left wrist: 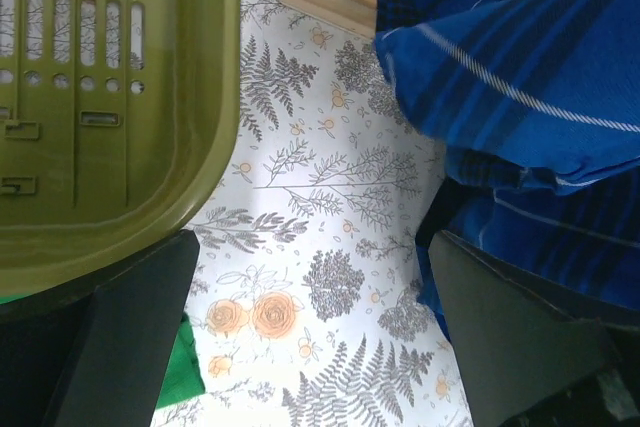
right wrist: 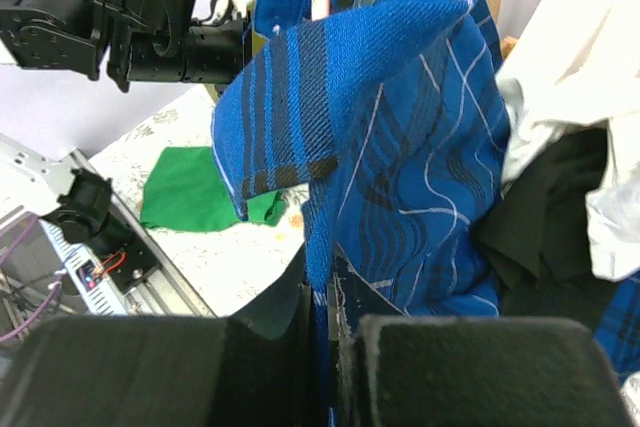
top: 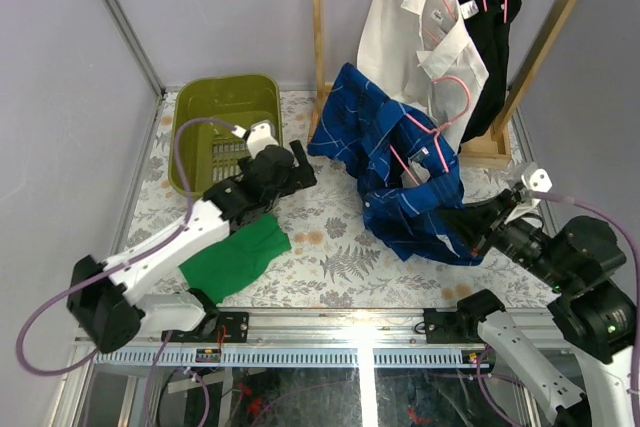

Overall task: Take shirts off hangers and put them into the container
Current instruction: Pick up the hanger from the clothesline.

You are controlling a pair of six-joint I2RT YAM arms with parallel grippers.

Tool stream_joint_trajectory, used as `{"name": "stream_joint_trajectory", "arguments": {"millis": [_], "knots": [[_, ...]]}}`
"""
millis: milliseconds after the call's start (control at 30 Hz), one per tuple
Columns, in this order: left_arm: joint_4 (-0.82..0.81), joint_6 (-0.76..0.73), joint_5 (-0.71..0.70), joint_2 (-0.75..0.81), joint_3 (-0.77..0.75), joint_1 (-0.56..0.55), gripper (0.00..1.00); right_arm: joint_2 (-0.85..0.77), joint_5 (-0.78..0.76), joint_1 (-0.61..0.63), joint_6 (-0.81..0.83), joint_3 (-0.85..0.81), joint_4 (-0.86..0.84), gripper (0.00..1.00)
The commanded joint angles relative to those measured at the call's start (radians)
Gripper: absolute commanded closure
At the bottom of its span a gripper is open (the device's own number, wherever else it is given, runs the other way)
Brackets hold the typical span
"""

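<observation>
Pinching blue shirt (top: 372,137), R end effector (right wrist: 328,335).

Robot test cell in a lab, plain grey panel walls (top: 60,67) around me, fern-print table cover (top: 340,247), slotted aluminium rail (top: 330,355) at my base, purple cables (top: 178,152) looping loose

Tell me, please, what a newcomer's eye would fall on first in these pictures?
The blue checked shirt dominates mid-table, a pink hanger threaded through it and its fabric pinched in the shut right pincer. Behind it, a white shirt and a black shirt hang on the wooden rack. At the left, the open left pincer hovers beside the olive-green container.
</observation>
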State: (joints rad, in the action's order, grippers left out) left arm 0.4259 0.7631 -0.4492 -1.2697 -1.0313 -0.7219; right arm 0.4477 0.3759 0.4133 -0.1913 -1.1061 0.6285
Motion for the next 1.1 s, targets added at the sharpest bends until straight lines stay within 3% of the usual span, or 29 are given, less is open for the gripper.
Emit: {"name": "stream_joint_trajectory", "arguments": {"millis": [0, 133, 267, 333, 467, 667, 767, 867, 1067], "knots": [[-0.049, 0.012, 0.007, 0.18, 0.077, 0.008, 0.0, 0.09, 0.117, 0.001, 0.094, -0.218, 0.074, 1.0], [-0.09, -0.018, 0.062, 0.404, 0.131, 0.006, 0.0, 0.222, 0.152, 0.002, 0.201, -0.383, 0.24, 1.0], [-0.132, -0.08, 0.163, 0.549, 0.146, 0.008, 0.0, 0.306, 0.04, 0.002, 0.197, -0.33, 0.311, 1.0], [-0.167, -0.134, 0.249, 0.574, 0.121, 0.009, 0.0, 0.324, 0.132, 0.002, 0.179, -0.235, 0.3, 1.0], [-0.238, -0.236, 0.459, 0.54, 0.032, 0.009, 0.0, 0.307, 0.312, 0.001, 0.09, -0.056, 0.141, 1.0], [-0.413, -0.26, 0.789, 0.419, -0.048, 0.007, 0.0, 0.328, 0.39, 0.002, 0.049, -0.021, 0.086, 1.0], [-0.539, -0.258, 0.864, 0.376, -0.017, 0.003, 0.0, 0.327, 0.391, 0.002, 0.036, 0.027, 0.071, 1.0], [-0.703, -0.272, 0.9, 0.324, 0.042, -0.008, 0.07, 0.342, 0.393, 0.002, 0.058, 0.031, 0.089, 1.0], [-0.889, -0.415, 0.835, 0.228, 0.079, -0.019, 0.09, 0.413, 0.421, 0.002, 0.114, -0.075, 0.142, 1.0]]}}
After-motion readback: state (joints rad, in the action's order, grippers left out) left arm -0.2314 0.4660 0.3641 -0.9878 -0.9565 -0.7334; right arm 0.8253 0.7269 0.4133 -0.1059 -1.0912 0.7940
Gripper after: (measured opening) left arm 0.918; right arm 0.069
